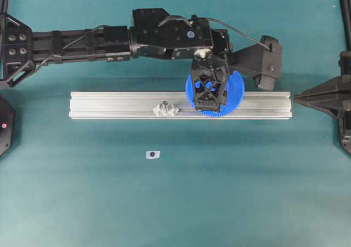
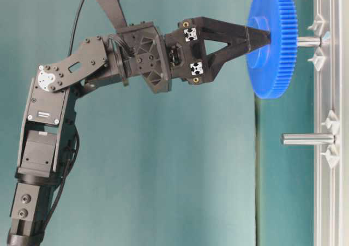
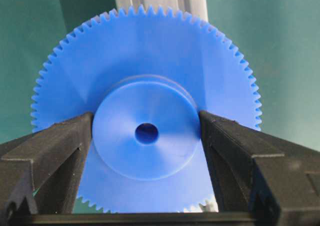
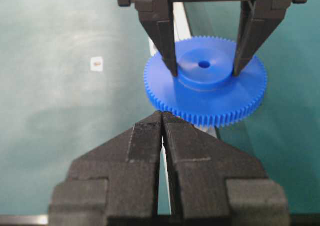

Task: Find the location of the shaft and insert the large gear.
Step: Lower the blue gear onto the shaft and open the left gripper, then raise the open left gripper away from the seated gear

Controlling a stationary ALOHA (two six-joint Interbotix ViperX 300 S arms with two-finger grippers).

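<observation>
My left fingers flank the smooth raised hub of the toothed blue plastic large gear on a slim silvery pin; my right fingers are pressed together

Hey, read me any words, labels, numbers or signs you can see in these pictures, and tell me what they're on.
No readable text in any view.
Small white sticker on the table, with a dark dot: nothing legible.
Pale label on the left arm: too small to read.
Large gear, rail, left hand: unmarked.
</observation>
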